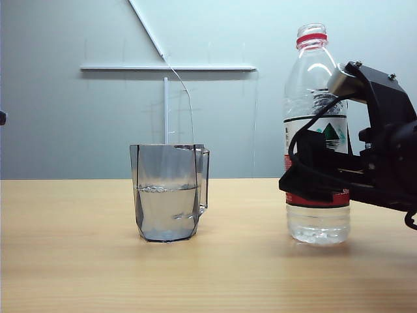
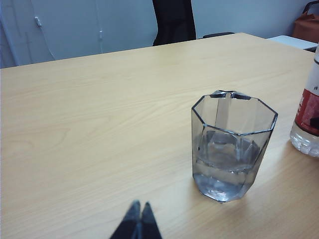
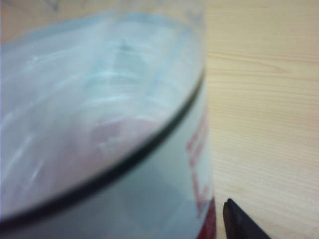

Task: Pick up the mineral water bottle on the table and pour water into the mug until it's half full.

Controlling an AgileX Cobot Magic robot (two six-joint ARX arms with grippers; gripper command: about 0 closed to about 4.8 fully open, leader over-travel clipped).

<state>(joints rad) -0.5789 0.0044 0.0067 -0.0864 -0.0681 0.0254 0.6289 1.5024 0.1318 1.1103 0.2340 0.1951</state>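
Observation:
The mineral water bottle (image 1: pixel 317 98) stands upright on the table (image 1: pixel 78 261) at the right, uncapped, with a little water at its bottom. My right gripper (image 1: pixel 313 182) reaches in from the right and sits around the bottle's label, open. In the right wrist view the bottle (image 3: pixel 99 124) fills the picture, and one dark fingertip (image 3: pixel 239 224) stands slightly off its side. The smoky-grey mug (image 1: pixel 169 195) stands left of the bottle, about half full of water (image 1: pixel 168 212). My left gripper (image 2: pixel 139 209) hovers low over bare table short of the mug (image 2: pixel 233 144), shut and empty.
A black chair (image 2: pixel 173 20) stands behind the table's far edge. A brown object (image 2: pixel 306 27) and a white surface (image 2: pixel 294 42) lie beyond the table's far corner. A grey wall with a white rail (image 1: pixel 168 68) backs the scene.

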